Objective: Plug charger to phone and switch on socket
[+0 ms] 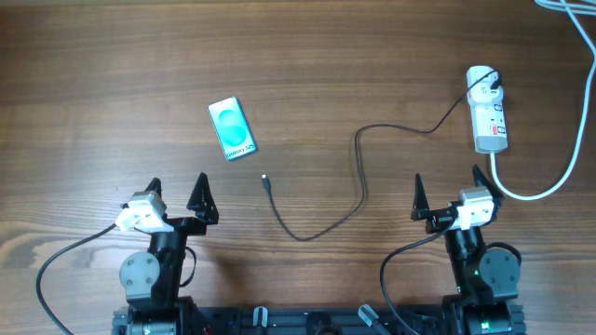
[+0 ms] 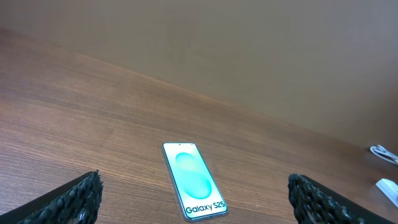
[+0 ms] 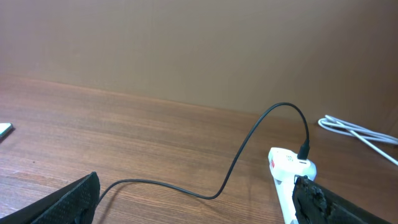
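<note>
Standing at lower left of the overhead frame, the left gripper (image 1: 177,181) has its two black fingers spread wide and grips nothing. The right gripper (image 1: 447,175), at lower right, is likewise spread wide and empty. Both hover over the brown wood-grain table (image 1: 93,74), clear of all items.

Up and to the right of the left gripper lies the small rectangular phone with the teal screen and pale rim (image 1: 232,128), flat and face up, slightly tilted, its "Galaxy S25" text at the lower end.

Just right of the phone and apart from it rests the small connector tip (image 1: 265,180) of the thin black charger cable (image 1: 358,154). The cable loops down through the lower centre, climbs, then runs right to its black plug (image 1: 493,87).

The plug is seated in the upper end of the white oblong power strip with red marks (image 1: 488,116), at upper right above the right gripper. A thick white cord (image 1: 535,196) leaves the strip's lower end and curves off the right edge. Switch position cannot be told.
</note>
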